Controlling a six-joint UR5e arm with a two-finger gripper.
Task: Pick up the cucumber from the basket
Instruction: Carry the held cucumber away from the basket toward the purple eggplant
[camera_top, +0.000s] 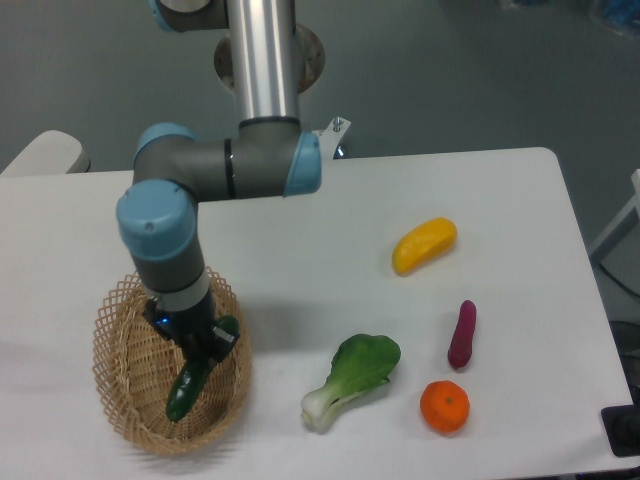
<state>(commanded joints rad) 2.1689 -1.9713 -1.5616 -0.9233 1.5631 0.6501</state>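
The dark green cucumber (190, 385) hangs tilted in my gripper above the tan wicker basket (125, 400) at the front left of the table. My gripper (203, 345) is up above the basket and its dark fingers sit around the cucumber's middle. The fingers look closed on the cucumber, and its lower end still points down toward the basket floor. The gripper hides the cucumber's middle part.
A yellow vegetable (424, 245) lies at the right middle. A slim purple vegetable (462, 334), an orange (444, 407) and a bok choy (350, 380) lie at the front right. The table's front edge is close below the basket.
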